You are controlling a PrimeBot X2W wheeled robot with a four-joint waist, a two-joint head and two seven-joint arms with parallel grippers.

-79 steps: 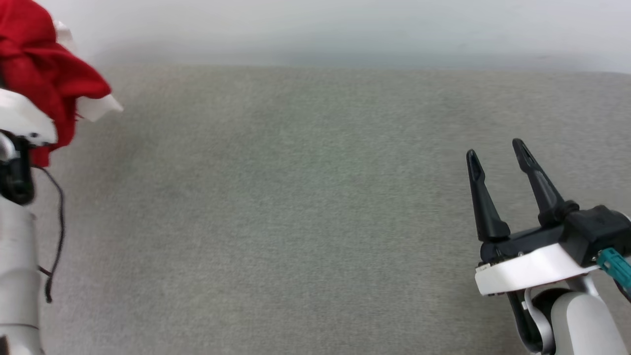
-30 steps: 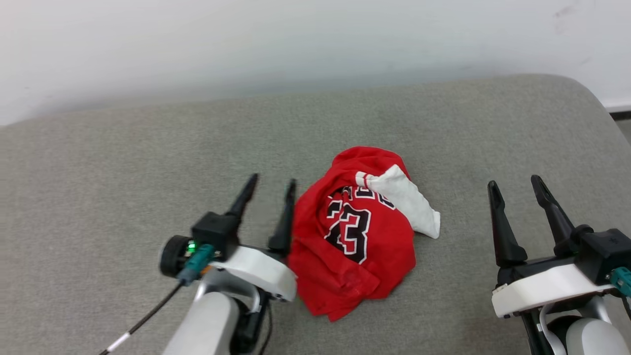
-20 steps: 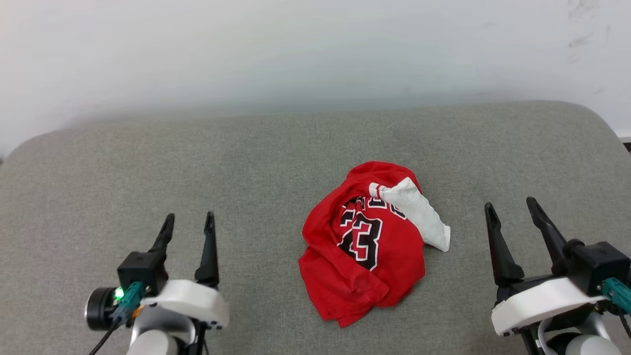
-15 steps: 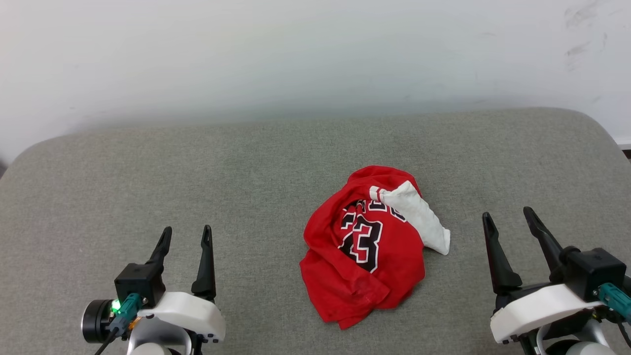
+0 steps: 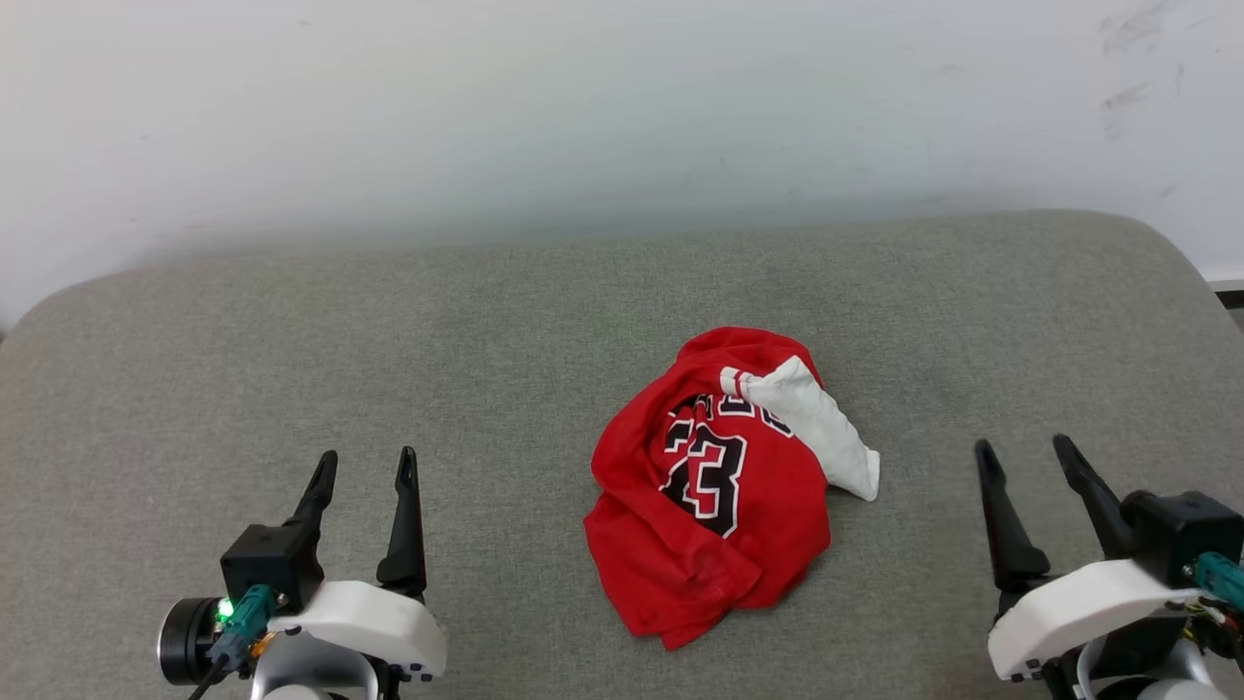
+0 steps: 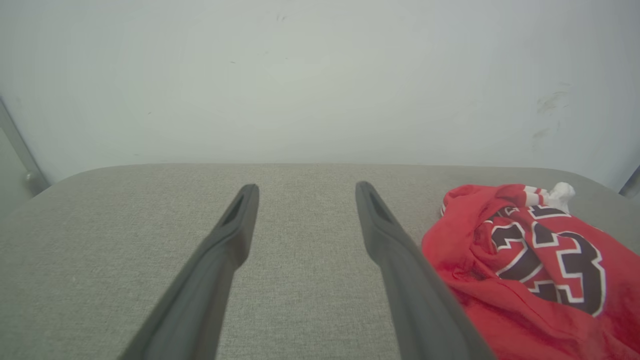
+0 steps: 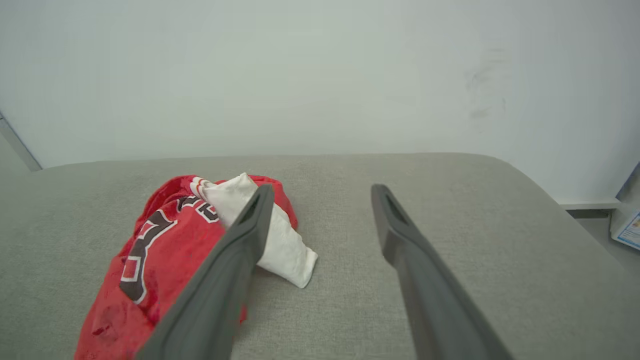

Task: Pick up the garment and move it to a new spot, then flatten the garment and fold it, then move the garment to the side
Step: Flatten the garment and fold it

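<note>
Red jersey T-shirt, white sleeves, black "23" (image 5: pixel 714 506): crumpled heap mid grey fabric-covered tabletop (image 5: pixel 292 340), between the claws, touching neither. Left claw (image 5: pixel 367 457) and right claw (image 5: pixel 1023 445) both spread apart, empty. My read: flatten, fold and move-aside all left to do.

The left gripper (image 5: pixel 366 455) is well above the near left part of the grey padded surface (image 5: pixel 194 369). Its two dark fingers (image 5: pixel 403 520) stand wide apart with nothing between them, and the tips point toward the far edge. The right gripper (image 5: pixel 1023 445) is above the near right part. It is also spread wide and empty, and its fingers lean a little to the left. Behind each black finger base there is a white wrist shell (image 5: pixel 364 622). A small green light (image 5: pixel 226 611) shines on the left wrist.
</note>
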